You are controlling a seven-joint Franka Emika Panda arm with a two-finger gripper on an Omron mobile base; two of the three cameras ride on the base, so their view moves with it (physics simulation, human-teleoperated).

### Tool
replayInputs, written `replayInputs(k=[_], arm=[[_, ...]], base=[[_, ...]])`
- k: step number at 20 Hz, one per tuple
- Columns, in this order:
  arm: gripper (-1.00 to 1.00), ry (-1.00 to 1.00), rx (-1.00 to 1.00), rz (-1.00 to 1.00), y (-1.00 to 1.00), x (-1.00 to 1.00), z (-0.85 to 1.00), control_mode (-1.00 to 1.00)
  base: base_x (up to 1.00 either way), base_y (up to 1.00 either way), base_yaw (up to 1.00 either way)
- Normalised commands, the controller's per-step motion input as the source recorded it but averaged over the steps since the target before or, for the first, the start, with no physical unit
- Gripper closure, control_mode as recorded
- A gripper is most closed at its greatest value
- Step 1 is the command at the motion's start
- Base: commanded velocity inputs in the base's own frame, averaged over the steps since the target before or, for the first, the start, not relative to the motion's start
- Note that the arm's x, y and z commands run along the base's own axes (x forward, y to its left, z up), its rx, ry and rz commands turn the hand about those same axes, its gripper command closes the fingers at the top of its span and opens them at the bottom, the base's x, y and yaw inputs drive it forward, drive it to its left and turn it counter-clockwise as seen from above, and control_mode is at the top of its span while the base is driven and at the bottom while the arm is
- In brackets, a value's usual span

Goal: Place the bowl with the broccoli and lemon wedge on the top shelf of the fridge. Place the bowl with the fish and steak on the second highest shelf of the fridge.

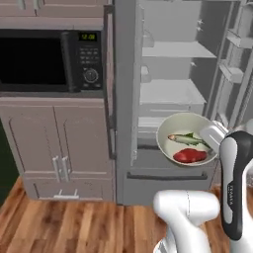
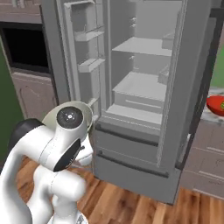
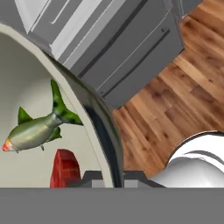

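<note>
Bowl [image 1: 184, 129] with the fish [image 1: 187, 139] and steak [image 1: 190, 156] hangs in the air just in front of the open fridge [image 2: 144, 87], level with its lower compartment and above the drawer front. The gripper [image 3: 108, 177] is clamped shut on the bowl's rim, one finger inside the wall and one outside, as the hand view shows. To do this step well, I judge the bowl should be raised while kept level, so the food does not slide, then carried in over the second highest shelf [image 2: 142, 85] without clipping the shelf edge or the door bins [image 2: 87, 52], and set down flat before release. That bowl is a wide, smooth, cream-coloured round dish with a thin rim; the fish is glossy green and silver, the steak a flat red slab. Inside the fridge are pale grey, flat shelves, and the floor is brown wood planks [image 1: 74, 222].
</note>
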Motion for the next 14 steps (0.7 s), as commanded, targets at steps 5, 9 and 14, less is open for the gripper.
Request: replayInputs(k=[5,9,14], arm=[[1.0,0.0,0.0,0.0,0.0,0.0,0.0,1.0],[1.0,0.0,0.0,0.0,0.0,0.0,0.0,1.0],[1.0,0.0,0.0,0.0,0.0,0.0,0.0,1.0]], base=[[0.98,0.11,-0.43],[0.61,-0.18,-0.42],[0.95,0.18,-0.19]])
